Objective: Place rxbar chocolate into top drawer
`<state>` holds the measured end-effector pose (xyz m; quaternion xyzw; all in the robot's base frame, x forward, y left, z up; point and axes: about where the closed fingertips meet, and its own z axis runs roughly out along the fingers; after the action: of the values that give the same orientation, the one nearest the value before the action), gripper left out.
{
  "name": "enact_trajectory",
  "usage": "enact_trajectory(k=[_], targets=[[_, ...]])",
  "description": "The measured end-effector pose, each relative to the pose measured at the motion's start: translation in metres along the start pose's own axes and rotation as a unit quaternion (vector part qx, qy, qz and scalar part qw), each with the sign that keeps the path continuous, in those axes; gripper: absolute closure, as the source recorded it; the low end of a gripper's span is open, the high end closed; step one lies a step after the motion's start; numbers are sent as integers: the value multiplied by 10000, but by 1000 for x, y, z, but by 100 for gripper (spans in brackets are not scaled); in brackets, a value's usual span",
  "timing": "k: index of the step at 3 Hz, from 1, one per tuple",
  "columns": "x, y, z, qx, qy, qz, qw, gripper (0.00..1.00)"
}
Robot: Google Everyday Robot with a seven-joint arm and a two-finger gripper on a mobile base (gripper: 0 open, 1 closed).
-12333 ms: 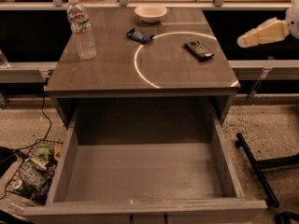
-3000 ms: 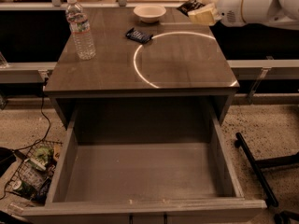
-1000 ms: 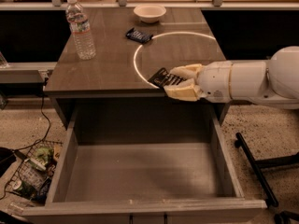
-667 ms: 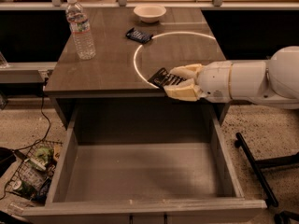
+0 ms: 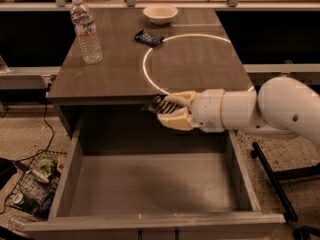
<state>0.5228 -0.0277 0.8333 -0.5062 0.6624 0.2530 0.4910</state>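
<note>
My gripper (image 5: 167, 109) reaches in from the right on a white arm and is shut on the rxbar chocolate (image 5: 159, 104), a small black wrapper with pale lettering. It holds the bar in the air just in front of the table's front edge, over the back of the open top drawer (image 5: 150, 184). The drawer is a wide grey-brown box with a flat bare bottom and a pale front edge (image 5: 155, 222).
On the table top (image 5: 115, 69) stand a water bottle (image 5: 86, 31) at the left and a white bowl (image 5: 160, 14) at the back, and a dark bluish wrapper (image 5: 148, 37) lies near a white ring mark (image 5: 150, 76). A wire basket of clutter (image 5: 32, 186) sits on the floor at the left.
The gripper has come down and forward with the bar, from above the table's front right part to just past its front edge, over the drawer's back.
</note>
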Motion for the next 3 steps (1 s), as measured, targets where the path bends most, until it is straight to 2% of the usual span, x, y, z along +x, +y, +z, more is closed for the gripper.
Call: enact_trajectory(k=[1, 2, 3], targets=[[23, 44, 39, -320, -260, 221, 9989, 100], [41, 80, 80, -703, -334, 325, 9964, 100], [56, 112, 118, -1107, -214, 313, 9931, 100]])
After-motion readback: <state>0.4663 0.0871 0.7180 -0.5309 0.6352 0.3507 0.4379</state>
